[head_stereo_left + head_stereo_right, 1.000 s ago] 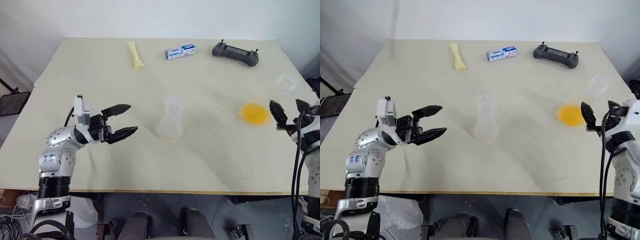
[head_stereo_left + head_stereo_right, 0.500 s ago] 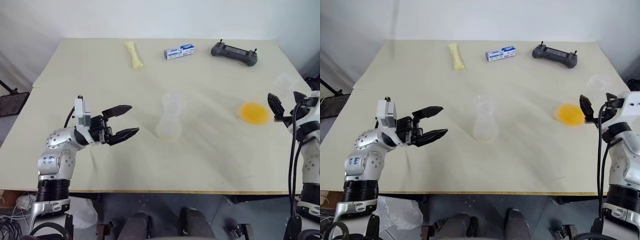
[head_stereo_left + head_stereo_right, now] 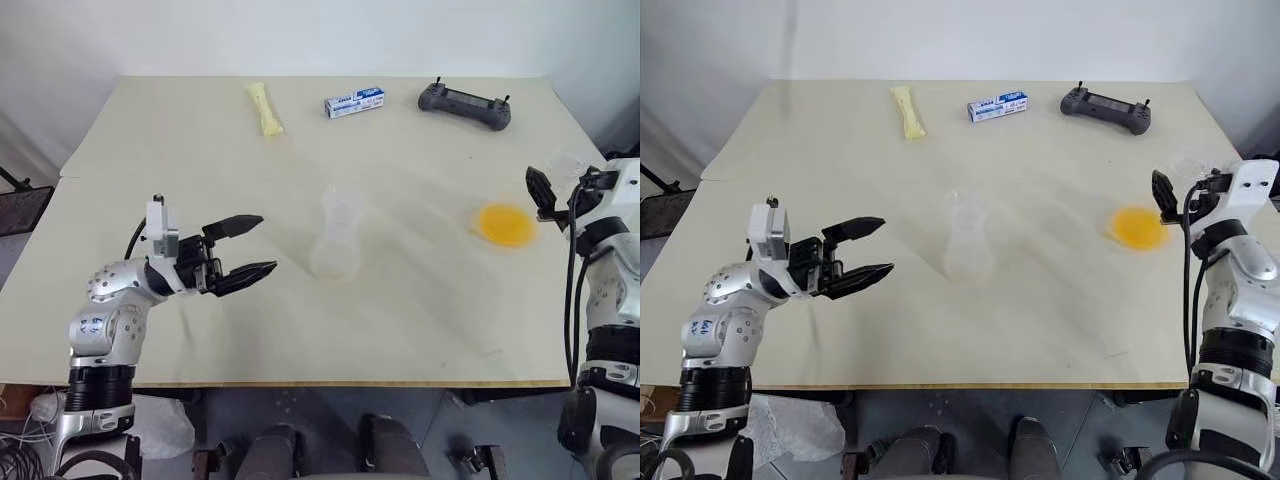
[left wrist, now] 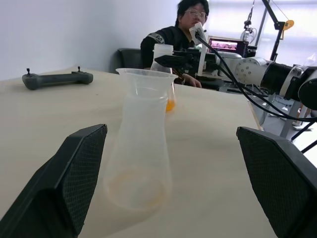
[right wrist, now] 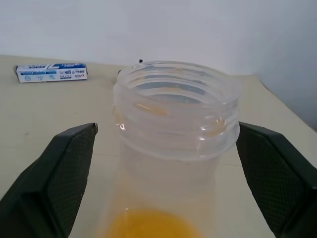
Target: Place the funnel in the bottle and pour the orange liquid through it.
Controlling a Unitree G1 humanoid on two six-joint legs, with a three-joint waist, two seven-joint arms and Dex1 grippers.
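Two hands point(image 3: 243, 247) point(image 3: 553, 190) level (fingers spread)

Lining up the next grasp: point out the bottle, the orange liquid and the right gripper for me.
bottle point(image 3: 336, 243), left eye view, on its clear body.
orange liquid point(image 3: 505, 223), left eye view, middle of the orange pool.
right gripper point(image 3: 1174, 196), right eye view, midway between its open fingertips.

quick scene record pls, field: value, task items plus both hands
bottle: upright mid-table, no funnel in its mouth
left hand: open, pointing at the bottle, apart from it
orange liquid: small pool in a clear wide-mouthed jar, right side of table
right hand: open, jar lined up between its fingers, no grip
far edge: yellow sachet, blue-white box, grey controller
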